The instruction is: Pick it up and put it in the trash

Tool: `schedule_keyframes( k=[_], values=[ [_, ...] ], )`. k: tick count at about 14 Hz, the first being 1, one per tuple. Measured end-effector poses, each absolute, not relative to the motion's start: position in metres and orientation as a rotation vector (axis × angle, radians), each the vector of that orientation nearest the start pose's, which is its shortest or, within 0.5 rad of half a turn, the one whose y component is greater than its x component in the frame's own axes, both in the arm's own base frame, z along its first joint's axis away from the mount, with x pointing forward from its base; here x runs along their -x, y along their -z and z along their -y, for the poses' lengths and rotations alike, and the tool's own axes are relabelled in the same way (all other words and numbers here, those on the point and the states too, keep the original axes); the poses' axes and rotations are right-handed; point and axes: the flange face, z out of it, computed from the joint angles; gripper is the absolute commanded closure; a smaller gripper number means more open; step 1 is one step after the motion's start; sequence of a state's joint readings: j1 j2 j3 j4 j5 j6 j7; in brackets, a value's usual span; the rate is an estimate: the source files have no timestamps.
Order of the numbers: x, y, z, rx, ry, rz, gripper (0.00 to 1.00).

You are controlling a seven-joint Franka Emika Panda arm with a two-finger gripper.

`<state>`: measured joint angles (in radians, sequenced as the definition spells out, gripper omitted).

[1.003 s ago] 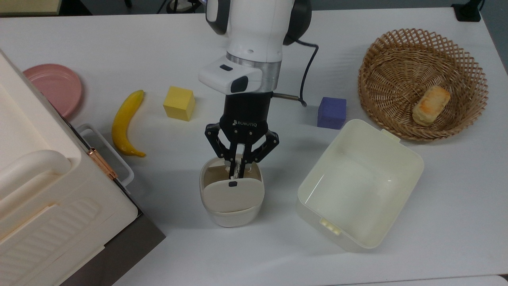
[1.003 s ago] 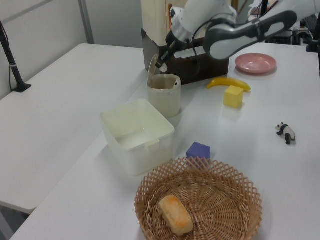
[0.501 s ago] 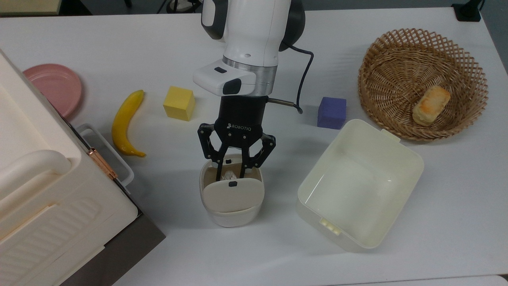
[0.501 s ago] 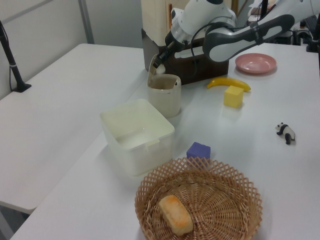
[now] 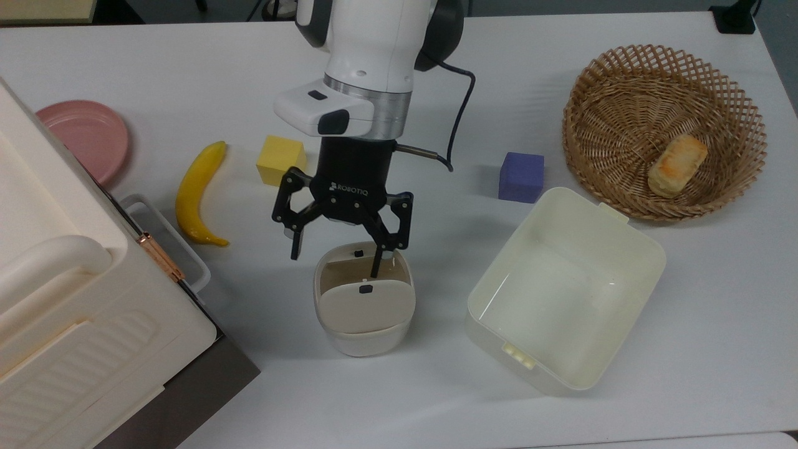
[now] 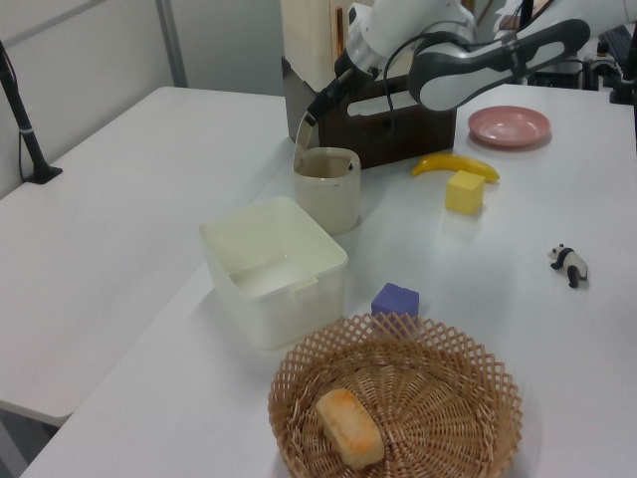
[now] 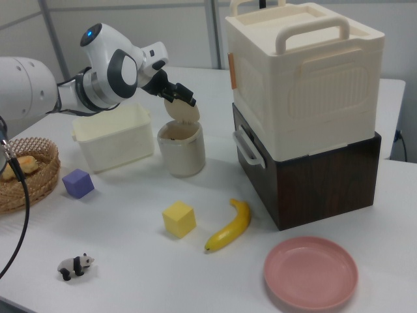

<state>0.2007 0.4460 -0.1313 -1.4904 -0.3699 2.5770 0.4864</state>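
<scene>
My gripper [image 5: 336, 254] spread wide, empty, just above trash [image 5: 363, 305] rim; wad not visible, cannot tell where; flap tilted up; tub [image 5: 564, 290] well apart on top view's right.

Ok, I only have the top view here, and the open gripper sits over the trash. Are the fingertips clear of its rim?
Observer: Yes. In the left view the gripper hangs above the rim of the trash, not down inside it.
Operator: And how does the flap stand?
Observer: In the right view the flap is tilted up above the rim, with its top edge close under the fingertips.
Operator: Is anything on the table outside my frame?
Observer: A panda figurine stands on the table at the right view's lower left, well away from the trash.
</scene>
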Motion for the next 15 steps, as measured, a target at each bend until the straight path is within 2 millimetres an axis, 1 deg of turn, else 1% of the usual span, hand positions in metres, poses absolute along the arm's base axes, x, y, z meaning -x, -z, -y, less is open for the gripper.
schedule_keyframes(
  k=[1,2,3,4,5,6,7,9,11,12,13,15],
  values=[
    [-0.724,-0.491,-0.072,3.118,1.080,-0.234,0.00],
    [-0.718,-0.492,-0.069,3.161,0.987,-0.278,0.00],
    [-0.706,-0.495,-0.068,3.210,0.814,-0.352,0.00],
    [-0.696,-0.498,-0.070,3.230,0.685,-0.372,0.00],
    [-0.685,-0.499,-0.074,3.243,0.526,-0.360,0.00],
    [-0.667,-0.504,-0.078,3.234,0.319,-0.301,0.00],
    [-0.656,-0.508,-0.077,3.223,0.204,-0.254,0.00],
    [-0.633,-0.519,-0.066,3.213,-0.006,-0.165,0.00],
    [-0.613,-0.533,-0.052,3.203,-0.100,-0.118,0.00],
    [-0.602,-0.541,-0.045,3.198,-0.104,-0.106,0.00],
    [-0.584,-0.555,-0.033,3.189,-0.090,-0.094,0.00],
    [-0.556,-0.573,-0.022,3.176,-0.065,-0.090,0.00]
  ],
)
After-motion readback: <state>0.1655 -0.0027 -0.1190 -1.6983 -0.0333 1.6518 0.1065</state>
